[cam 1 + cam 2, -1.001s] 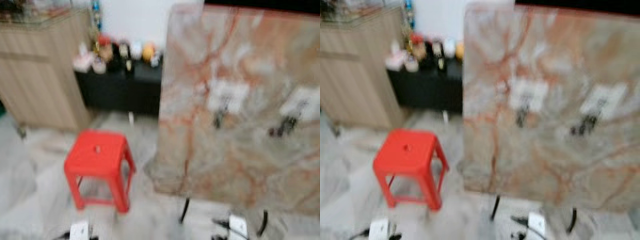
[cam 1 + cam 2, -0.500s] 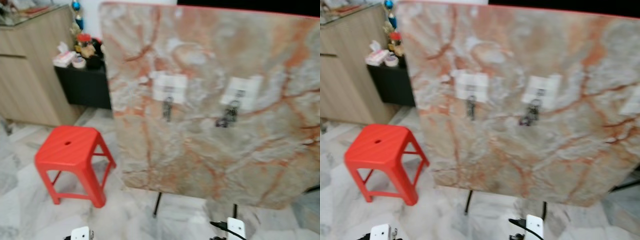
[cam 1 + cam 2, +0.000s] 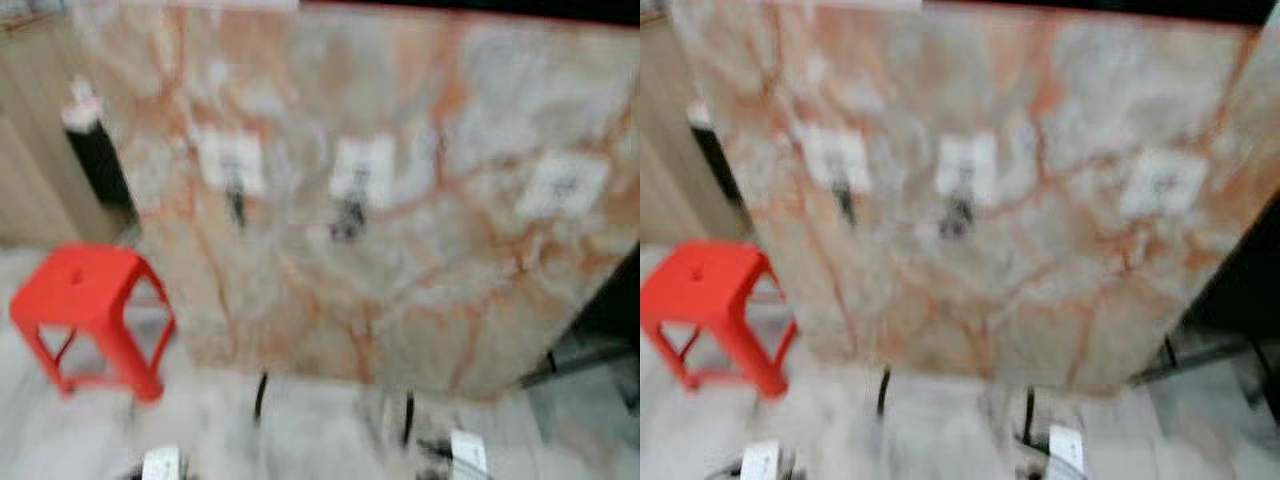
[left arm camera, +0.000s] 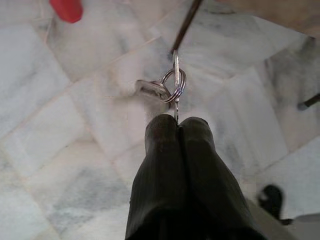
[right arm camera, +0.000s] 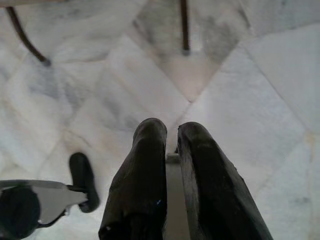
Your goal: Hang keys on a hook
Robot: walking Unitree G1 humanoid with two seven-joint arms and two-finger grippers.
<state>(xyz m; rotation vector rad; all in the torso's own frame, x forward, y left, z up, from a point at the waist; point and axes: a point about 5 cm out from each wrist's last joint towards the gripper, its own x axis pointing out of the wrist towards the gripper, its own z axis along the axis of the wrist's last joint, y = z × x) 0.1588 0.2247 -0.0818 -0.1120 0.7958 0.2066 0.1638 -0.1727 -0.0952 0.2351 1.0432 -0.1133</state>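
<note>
In the left wrist view my left gripper (image 4: 177, 122) hangs low over the marble floor, shut on a set of keys (image 4: 167, 87) whose silver ring sticks out past the fingertips. Ahead stands an upright marble-patterned board (image 3: 400, 300) with three white hook plates. The left plate (image 3: 230, 160) and the middle plate (image 3: 362, 168) each carry a dark bunch of keys. No keys can be made out on the right plate (image 3: 563, 185) through the blur. My right gripper (image 5: 172, 131) hangs idle above the floor, fingers slightly apart with nothing between them.
A red plastic stool (image 3: 85, 305) stands left of the board. The board rests on thin dark legs (image 3: 260, 395). A black cabinet (image 3: 95, 160) and a wooden cabinet (image 3: 25, 150) lie behind at the left. Dark furniture (image 3: 610, 300) is at the right.
The whole picture has shifted left and blurred, so the camera has turned right. The third hook plate has come into view and the stool sits nearer the left edge.
</note>
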